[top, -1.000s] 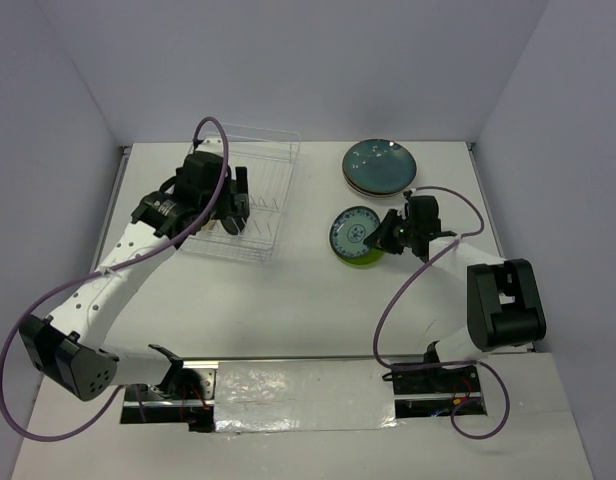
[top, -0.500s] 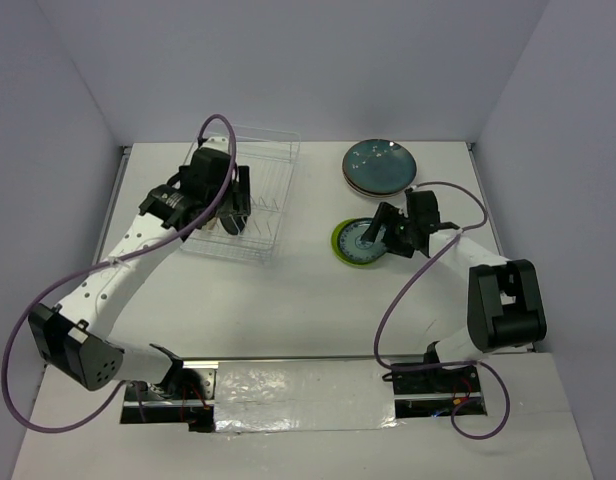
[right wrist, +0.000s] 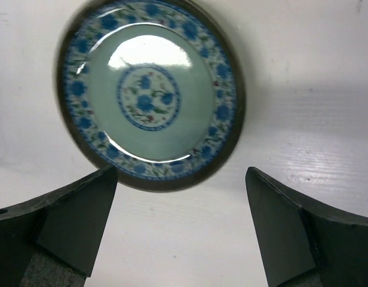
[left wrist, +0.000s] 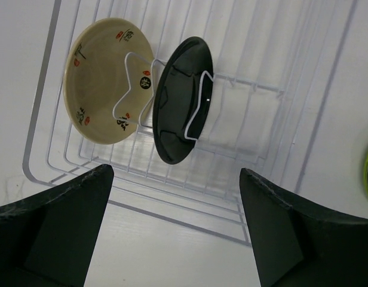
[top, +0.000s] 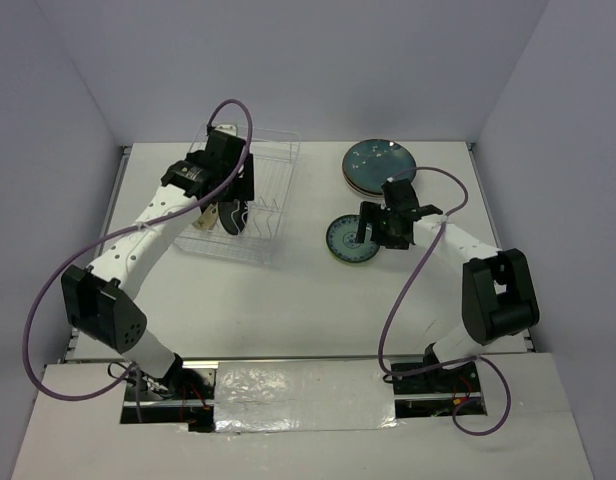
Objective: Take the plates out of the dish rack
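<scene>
White surface (top: 288,300), pale lavender walls (top: 288,60). I see the dish rack (top: 273,165) at 11 o'clock, with the tan plate (left wrist: 100,78) and black plate (left wrist: 178,119) upright inside. My left claw (left wrist: 175,179) is spread wide above them. My right claw (right wrist: 181,173) is spread wide over the blue floral plate (right wrist: 148,89), toward 3 o'clock.

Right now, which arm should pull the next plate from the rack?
Left. The left gripper, open, hangs over the dish rack where the tan plate and black plate stand. The right gripper is open above the blue plate, off the rack.
</scene>
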You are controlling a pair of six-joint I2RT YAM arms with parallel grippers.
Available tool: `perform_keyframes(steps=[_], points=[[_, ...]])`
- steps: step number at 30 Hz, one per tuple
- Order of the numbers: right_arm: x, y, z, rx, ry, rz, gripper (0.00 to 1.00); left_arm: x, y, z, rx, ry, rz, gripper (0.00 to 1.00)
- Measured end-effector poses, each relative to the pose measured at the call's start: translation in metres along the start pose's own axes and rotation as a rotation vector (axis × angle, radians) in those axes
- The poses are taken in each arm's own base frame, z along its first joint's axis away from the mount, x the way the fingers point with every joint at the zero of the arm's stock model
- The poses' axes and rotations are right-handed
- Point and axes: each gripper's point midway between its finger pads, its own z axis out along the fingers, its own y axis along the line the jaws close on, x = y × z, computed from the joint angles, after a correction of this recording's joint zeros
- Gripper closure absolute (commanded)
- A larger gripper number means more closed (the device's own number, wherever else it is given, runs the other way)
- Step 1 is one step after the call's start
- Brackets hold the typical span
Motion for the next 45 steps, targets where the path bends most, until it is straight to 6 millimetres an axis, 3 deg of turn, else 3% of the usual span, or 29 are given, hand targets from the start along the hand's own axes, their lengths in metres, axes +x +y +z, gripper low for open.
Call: perform_keyframes(steps=[7,12,15,23,25,26,28,33,39,45], points=[[0.005,-0.012,-0.003,0.059,0.006,-0.010,0.04,0.009,0.020,0.026,-0.053,0.060,-0.003,0.01],[0.003,0.003,-0.031,-0.040,-0.061,-0.005,0.04,0.007,0.022,0.041,-0.066,0.077,-0.010,0.04],[-0.007,0.019,-0.049,-0.116,-0.120,-0.019,0.04,0.003,0.019,0.058,-0.077,0.091,-0.004,0.22],[-0.006,0.039,-0.062,-0.184,-0.146,-0.055,0.04,0.024,0.016,0.105,-0.146,0.173,0.052,0.47],[-0.004,0.039,-0.064,-0.185,-0.147,-0.057,0.04,0.030,0.019,0.111,-0.169,0.190,0.065,0.60],[-0.004,0.039,-0.065,-0.188,-0.150,-0.058,0.04,0.032,0.020,0.114,-0.182,0.197,0.074,0.77],[-0.005,0.041,-0.069,-0.195,-0.161,-0.062,0.04,0.034,0.024,0.114,-0.199,0.203,0.083,0.91],[-0.009,0.045,-0.080,-0.208,-0.196,-0.069,0.04,0.034,0.029,0.113,-0.218,0.204,0.116,1.00],[-0.011,0.045,-0.092,-0.209,-0.224,-0.072,0.04,0.028,0.027,0.107,-0.222,0.196,0.155,1.00],[-0.013,0.047,-0.107,-0.223,-0.257,-0.075,0.04,0.004,0.029,0.088,-0.248,0.156,0.262,1.00]])
